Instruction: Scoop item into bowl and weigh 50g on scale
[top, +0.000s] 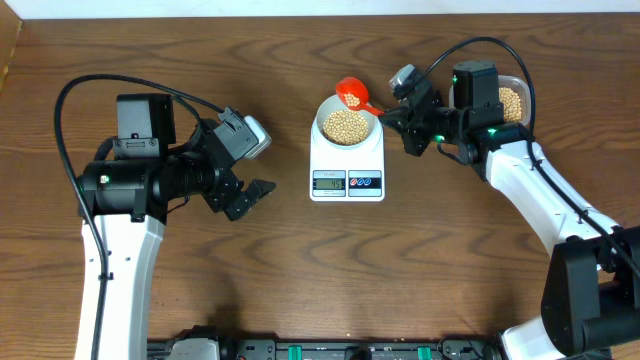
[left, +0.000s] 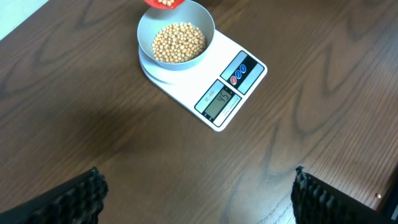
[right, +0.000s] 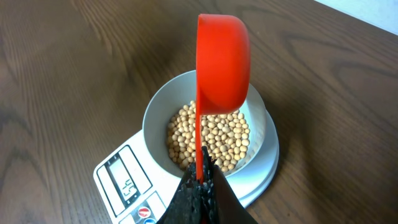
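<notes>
A brown wooden surface (top: 300, 270) seen from above and from both wrists. At its middle sits the white scale (top: 345, 160) with the pale bowl (left: 144, 28) resting on its platform. The bowl holds a shallow layer of tan beans (left: 179, 42), covering its bottom but lying well below the rim.

The right claw (right: 200, 186) is clenched on the handle of a red scoop (right: 222, 62). The scoop hangs over the bowl's far rim, turned on its side, and a few beans show in its cup in the left wrist view. Behind the right arm stands a clear tub (top: 527, 100), part full of the same beans.

The left claw (top: 247, 197) is released, fingers spread wide and holding nothing. It hovers over bare wood to the left of the scale.

The step in hand looks like the final topping-up. The display (left: 222, 99) seems to read 45, though the digits are small and tilted. The next move probably calls for a slow tilt or light shake, so only a few beans fall at a time.
</notes>
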